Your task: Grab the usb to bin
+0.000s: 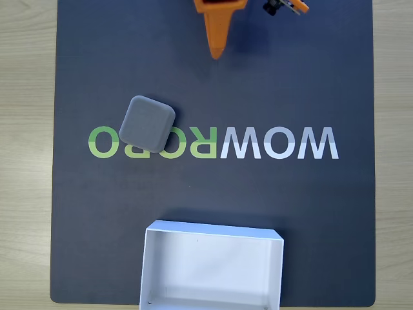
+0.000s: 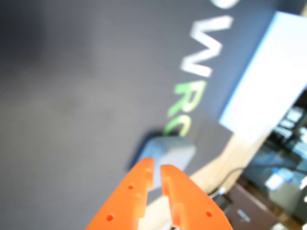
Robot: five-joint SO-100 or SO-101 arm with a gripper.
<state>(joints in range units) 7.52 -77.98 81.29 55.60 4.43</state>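
The usb (image 1: 147,123), a small grey rounded square block, lies flat on the dark mat left of centre in the fixed view, over the green letters. The bin (image 1: 211,266), a shallow white box, stands at the mat's near edge with nothing in it. My orange gripper (image 1: 217,51) hangs at the top of that view, pointing down at the mat, well apart from the usb. In the wrist view the gripper (image 2: 157,166) has its fingers nearly together with nothing between them. Just beyond its tips there is the blurred usb (image 2: 171,149), and the bin (image 2: 266,81) is at the right.
The dark mat (image 1: 310,206) carries the printed word WOWROBO (image 1: 277,143) across its middle and lies on a light wooden table (image 1: 26,161). An orange and black arm part (image 1: 286,6) shows at the top edge. Blurred clutter (image 2: 283,177) lies past the table edge.
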